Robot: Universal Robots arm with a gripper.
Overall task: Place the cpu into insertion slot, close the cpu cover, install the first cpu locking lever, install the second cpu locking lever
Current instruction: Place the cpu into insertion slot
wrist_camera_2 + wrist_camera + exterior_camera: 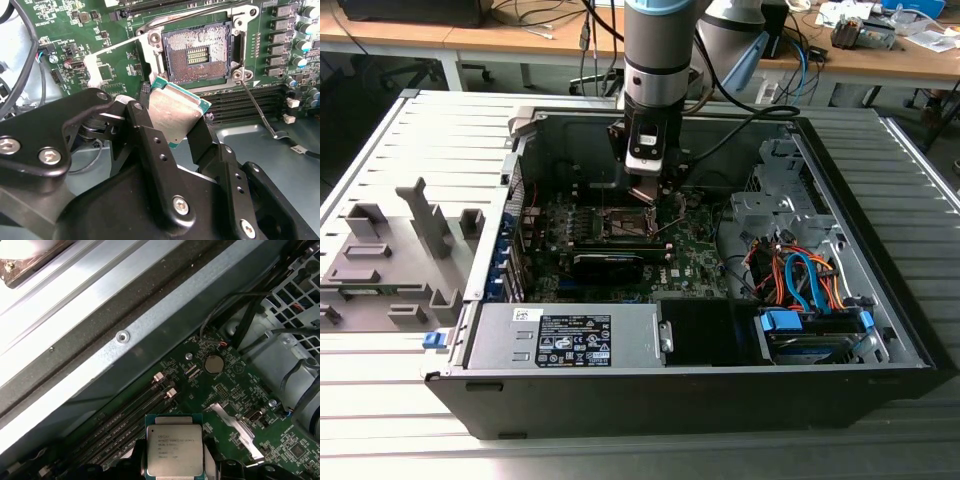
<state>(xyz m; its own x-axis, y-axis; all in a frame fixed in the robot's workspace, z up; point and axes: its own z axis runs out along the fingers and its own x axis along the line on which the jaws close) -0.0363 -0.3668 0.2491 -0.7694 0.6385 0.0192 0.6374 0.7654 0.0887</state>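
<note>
Gripping the cpu (pixel 172 107) by two opposite edges, the gripper (pixel 170 125) has its black fingers (pixel 145 135) closed to the chip's width, and the silver-grey top shows between them in both wrist views. The chip hangs tilted above the green motherboard (pixel 60 30), just beside the insertion slot (pixel 197 55) and not seated in it. The slot lies uncovered, its silver rim framing a dark brownish field of contacts. The cpu cover (pixel 92 65) is swung off the socket and lies bright silver to one side. One thin wire locking lever (pixel 257 112) runs from a socket corner across the memory slots (pixel 225 107); a second lever (pixel 190 17) lies along another side. In the exterior view the arm (pixel 655 60) reaches straight down into the open computer case (pixel 720 395). A black graphics card (pixel 610 262) sits nearer the camera, the power supply (pixel 565 340) nearer still, and orange and blue cables (pixel 800 280) bunch toward the exterior view's right. A grey fixture (pixel 390 260) stands on the slatted table (pixel 380 420) at the exterior view's left
</note>
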